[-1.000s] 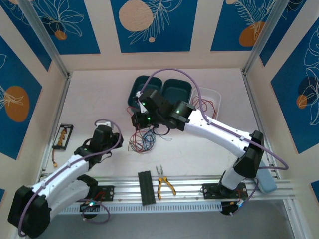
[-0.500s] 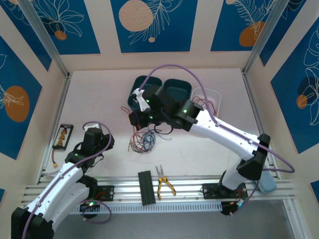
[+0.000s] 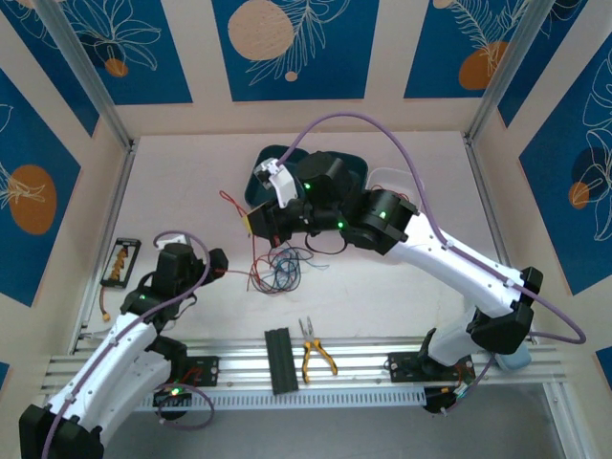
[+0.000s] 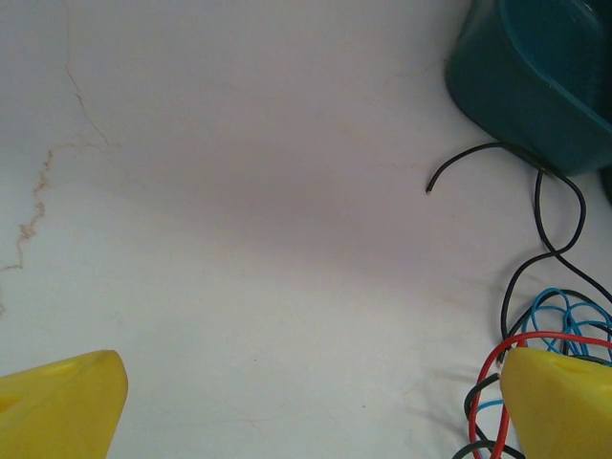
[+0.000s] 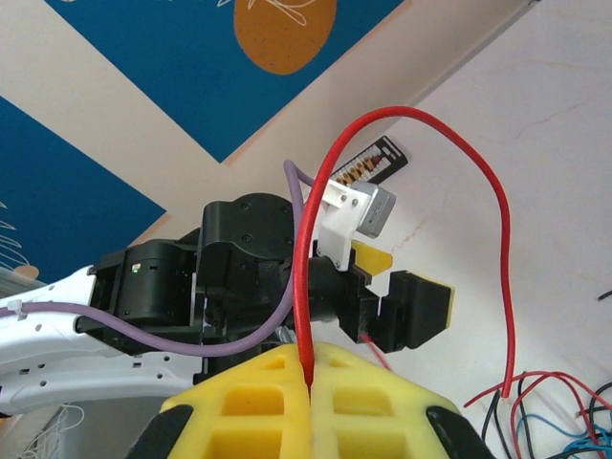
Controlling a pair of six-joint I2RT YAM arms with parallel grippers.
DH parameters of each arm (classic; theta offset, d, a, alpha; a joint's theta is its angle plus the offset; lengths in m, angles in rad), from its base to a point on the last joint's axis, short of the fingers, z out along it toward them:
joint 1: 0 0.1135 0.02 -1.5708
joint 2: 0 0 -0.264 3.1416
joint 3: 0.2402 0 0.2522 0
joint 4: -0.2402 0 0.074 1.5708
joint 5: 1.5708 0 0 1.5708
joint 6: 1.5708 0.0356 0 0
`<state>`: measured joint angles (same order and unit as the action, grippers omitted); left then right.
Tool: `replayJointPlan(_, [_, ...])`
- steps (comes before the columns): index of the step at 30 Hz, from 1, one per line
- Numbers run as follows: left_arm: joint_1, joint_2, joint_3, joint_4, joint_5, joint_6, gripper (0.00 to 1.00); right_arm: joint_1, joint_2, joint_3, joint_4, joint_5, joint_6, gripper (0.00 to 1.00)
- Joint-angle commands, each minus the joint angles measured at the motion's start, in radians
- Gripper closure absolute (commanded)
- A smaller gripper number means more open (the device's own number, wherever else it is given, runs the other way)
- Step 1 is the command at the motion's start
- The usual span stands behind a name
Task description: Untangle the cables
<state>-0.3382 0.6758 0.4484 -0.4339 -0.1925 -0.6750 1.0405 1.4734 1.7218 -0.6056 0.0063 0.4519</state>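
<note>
The cables (image 3: 277,268) lie in a loose tangle of red, blue and black strands on the white table, left of centre. My right gripper (image 3: 254,222) hovers well above and left of the tangle. In the right wrist view it (image 5: 308,371) is shut on a red cable (image 5: 478,172) that arcs up and drops back into the pile. My left gripper (image 3: 212,266) sits low, left of the tangle, open, with only bare table between its yellow fingertips (image 4: 57,406). The cables (image 4: 540,330) lie against its right finger. It also shows as the left gripper (image 5: 387,282) beyond my right fingers.
Two teal bins (image 3: 339,164) and a white bin (image 3: 409,182) holding more wires stand at the back, partly under the right arm. Yellow-handled pliers (image 3: 316,356) and a black block (image 3: 279,361) lie on the front rail. A small connector strip (image 3: 120,263) sits at far left.
My left gripper has opened wide and shifted away from the tangle. My right gripper has moved left and up with the red cable, drawing a loop of it out of the pile.
</note>
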Motion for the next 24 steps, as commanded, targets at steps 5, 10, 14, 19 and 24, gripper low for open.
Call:
replayJointPlan(5, [0.009, -0.020, 0.032, -0.027, -0.042, 0.008, 0.00, -0.042, -0.042, 0.061, -0.091, 0.126, -0.043, 1.00])
replayJointPlan(10, [0.009, -0.025, 0.030, -0.020, -0.042, 0.012, 0.00, -0.150, -0.088, 0.041, -0.147, 0.154, -0.019, 1.00])
replayJointPlan(14, [0.009, -0.027, 0.022, -0.008, -0.027, 0.013, 0.00, -0.262, -0.140, -0.011, -0.168, 0.161, -0.010, 1.00])
replayJointPlan(19, [0.010, -0.028, 0.016, -0.009, -0.018, 0.011, 0.00, -0.420, -0.196, -0.066, -0.197, 0.204, -0.015, 1.00])
replayJointPlan(24, [0.010, -0.031, 0.012, -0.014, -0.010, 0.003, 0.00, -0.543, -0.207, -0.085, -0.256, 0.281, -0.030, 1.00])
